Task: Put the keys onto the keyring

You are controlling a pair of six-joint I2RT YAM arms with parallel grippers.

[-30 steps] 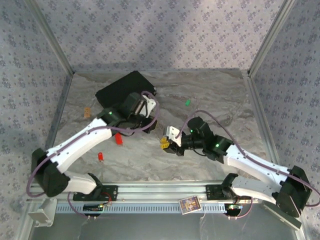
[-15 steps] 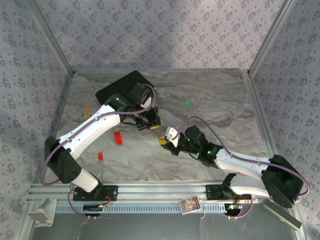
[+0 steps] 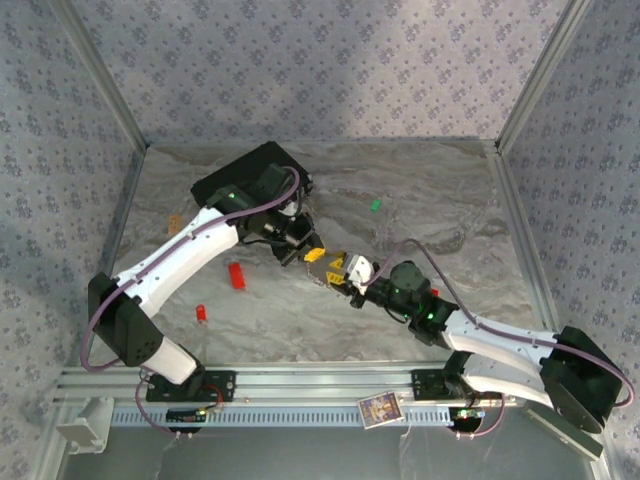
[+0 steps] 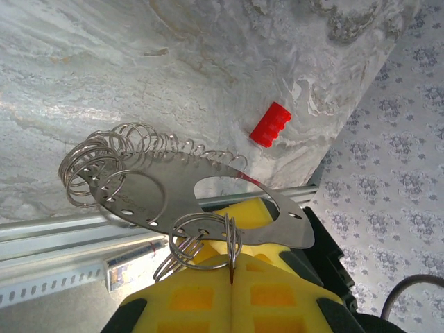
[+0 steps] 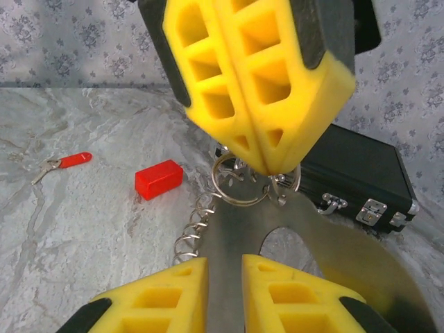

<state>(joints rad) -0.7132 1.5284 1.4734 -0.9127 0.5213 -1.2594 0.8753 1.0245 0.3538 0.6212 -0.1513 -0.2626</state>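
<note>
The right gripper's (image 5: 225, 270) yellow pads are seen narrowly parted about one rim of the keyring (image 5: 232, 222), a flat steel plate hung with wire loops; whether the rim is clamped cannot be told. Just beyond, a wire loop at the plate's far end is pinched by the fully clenched left gripper (image 5: 262, 165). A red block (image 5: 159, 178) is set on the marbled table (image 5: 90, 229) to the left of both tools, with a red-headed key (image 5: 64, 161) lying farther left. Behind the left gripper a black case (image 5: 361, 173) is latched closed, its contents hidden.
</note>
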